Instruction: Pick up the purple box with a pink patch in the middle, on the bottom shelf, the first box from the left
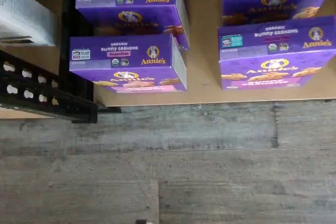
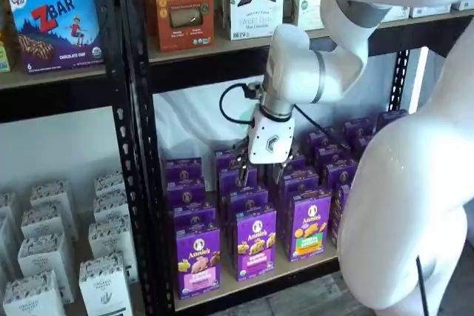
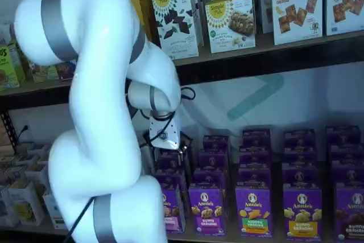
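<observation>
The purple box point(image 2: 198, 260) stood upright at the front left end of the bottom shelf point(image 2: 259, 279), first in its row, with the pink patch facing out. I judged it light and stiff, thin cardboard with smooth sides that could dent or slip, so the best hold looked to be across its two narrow sides near the top. The end effector point(image 2: 256, 173) hung above the rows further back, its black fingers spread and holding nothing. Another purple box point(image 1: 128, 3) stood close behind the target, a neighbour row point(image 2: 256, 243) just beside it, and the black rack post point(image 2: 141, 183) near its left side.
</observation>
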